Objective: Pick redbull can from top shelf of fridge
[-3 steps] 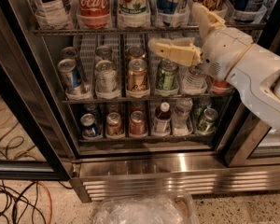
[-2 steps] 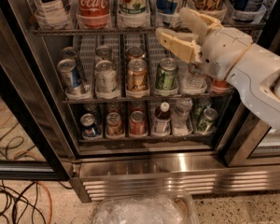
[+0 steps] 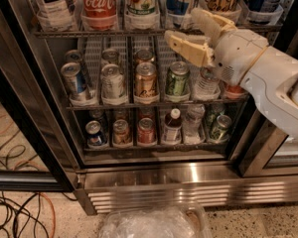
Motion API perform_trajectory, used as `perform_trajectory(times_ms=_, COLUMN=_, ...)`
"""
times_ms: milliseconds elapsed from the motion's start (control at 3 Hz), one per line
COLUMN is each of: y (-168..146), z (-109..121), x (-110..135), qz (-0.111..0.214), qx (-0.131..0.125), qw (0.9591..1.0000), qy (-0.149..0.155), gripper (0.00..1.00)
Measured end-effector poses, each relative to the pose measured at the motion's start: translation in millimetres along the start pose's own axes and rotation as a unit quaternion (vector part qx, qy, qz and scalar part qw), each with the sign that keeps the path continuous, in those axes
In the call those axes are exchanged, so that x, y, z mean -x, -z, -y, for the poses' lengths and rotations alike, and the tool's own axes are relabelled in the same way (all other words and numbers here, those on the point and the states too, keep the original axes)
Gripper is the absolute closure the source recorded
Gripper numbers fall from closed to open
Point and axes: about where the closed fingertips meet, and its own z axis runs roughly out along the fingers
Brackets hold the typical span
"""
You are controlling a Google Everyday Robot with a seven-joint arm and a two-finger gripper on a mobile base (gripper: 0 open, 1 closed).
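The fridge (image 3: 188, 182) stands open in the camera view, with wire racks and a steel vented base. On the top shelf (image 3: 89, 33) a slim blue and silver redbull can (image 3: 179, 0) with a red mark stands between taller bottles; its lid is cut off by the frame's top edge. My gripper (image 3: 182, 26) is open and empty, with cream fingers (image 3: 188, 46) spread. It is at the front edge of the top shelf, just below and in front of the redbull can, not touching it. The white arm reaches in from the right.
A Coca-Cola bottle (image 3: 98, 1) and a tea bottle (image 3: 52, 4) stand left of the can. Short cans (image 3: 145, 78) fill the middle rack and small cans and bottles the lower one. The black door frame (image 3: 25, 118) is at left, cables (image 3: 15, 212) lie on the floor, and clear plastic (image 3: 154, 223) is at the bottom.
My gripper has barely moved and is still at the top shelf's front edge, near the redbull can. Nothing in the fridge has moved.
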Motion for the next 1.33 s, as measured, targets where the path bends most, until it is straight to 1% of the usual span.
perform_trajectory(times_ms=333, y=-2, z=1, x=0, qz=0.001, qx=-0.005, qw=1.0, qy=0.0, gripper=0.39)
perform_trajectory(times_ms=667, y=-2, z=6, x=0, qz=0.002, qx=-0.017, qw=0.9998, qy=0.0, gripper=0.36)
perform_trajectory(times_ms=1000, y=1, z=15, x=0, qz=0.005, qx=-0.038, qw=0.9992, qy=0.0, gripper=0.33)
perform_trajectory(times_ms=1333, y=-8, z=37, x=6, qz=0.013, qx=-0.056, qw=0.9983, qy=0.008, gripper=0.35)
